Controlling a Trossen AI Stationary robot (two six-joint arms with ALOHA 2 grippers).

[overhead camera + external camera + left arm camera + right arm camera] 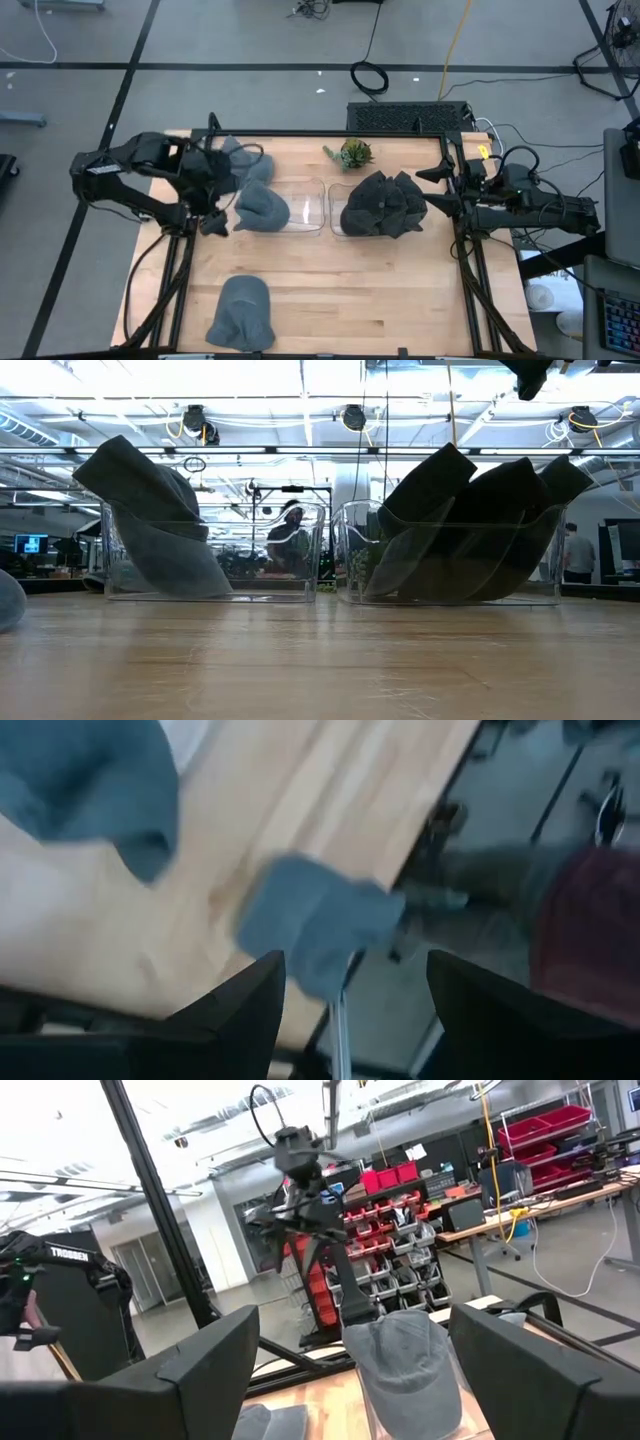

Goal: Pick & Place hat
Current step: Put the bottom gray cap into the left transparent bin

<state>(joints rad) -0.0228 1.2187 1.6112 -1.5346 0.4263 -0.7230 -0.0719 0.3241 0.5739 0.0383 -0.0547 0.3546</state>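
**Grey hat rests in the left bin, both arms standing off**

A light grey hat (262, 208) sits in the left clear bin (310, 208), draped over its left wall and leaning against it, as the low view (150, 510) also shows. Just beside it on the right stands a second clear bin (445, 555), filled with a heap of dark hats (383, 204) that rise above its rim. Another grey hat (243, 313) lies flat on the wooden tabletop (400, 300) near the front edge, well apart from the bins. One more grey hat (245, 160) lies at the back left, partly under the left arm. A small green plant (351, 153) stands behind the bins near the back edge.

The left gripper (212, 222) hangs at the left side of the tabletop, just beside the left bin, its fingers (240, 1010) apart with nothing between them. Its wrist view is blurred, so the grey shape (320, 920) ahead of the fingers is probably the front hat, though I cannot be sure.

The right gripper (430, 187) waits above the right edge of the tabletop, near the bin of dark hats, with its fingers (215, 1360) spread wide and holding nothing. People stand in the room beyond the tabletop (290, 535).
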